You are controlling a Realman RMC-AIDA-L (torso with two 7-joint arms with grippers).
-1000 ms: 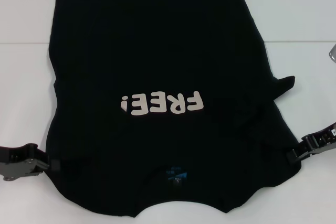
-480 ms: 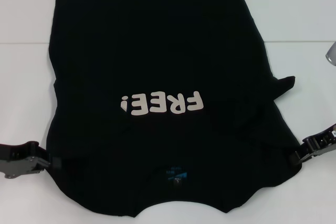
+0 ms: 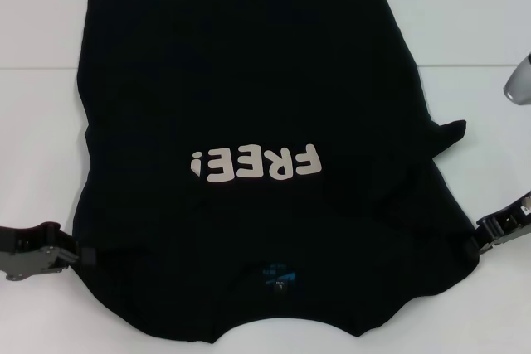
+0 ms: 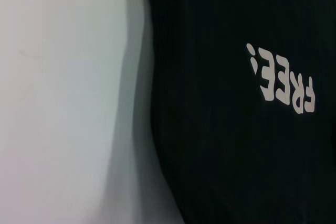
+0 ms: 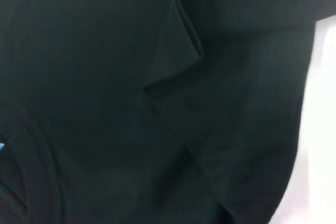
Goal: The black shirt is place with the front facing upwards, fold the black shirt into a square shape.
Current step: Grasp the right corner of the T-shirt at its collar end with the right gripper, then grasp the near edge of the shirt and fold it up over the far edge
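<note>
Hidden from you: the fingertips of both pincers sit against the black cloth and blend into it, so you cannot tell whether either one is released, clenched or grasping; neither wrist view shows its own fingers.
Nearly cut off: the collar end of the black shirt (image 3: pixel 249 122) stops just short of the near edge of the head view, and the far hem touches the top edge.
Black shirt: you see it spread flat on the white desk (image 3: pixel 473 31), front up, cream "FREE!" letters (image 3: pixel 255 163) reading upside down to you, blue neck label (image 3: pixel 278 275) near the collar.
Sleeves: on your right a small black point (image 3: pixel 452 132) of cloth sticks out past the shirt's side; the right wrist view shows a raised fold there.
Left pincer (image 3: pixel 81 256): low at the shirt's left edge near the shoulder, touching the cloth.
Right pincer (image 3: pixel 479 244): at the shirt's right edge near the shoulder, touching the cloth.
Desk: plain white, with a faint seam line across the far part.
Room: a grey rounded object (image 3: pixel 519 82) shows at the right edge, too cropped for you to identify.
</note>
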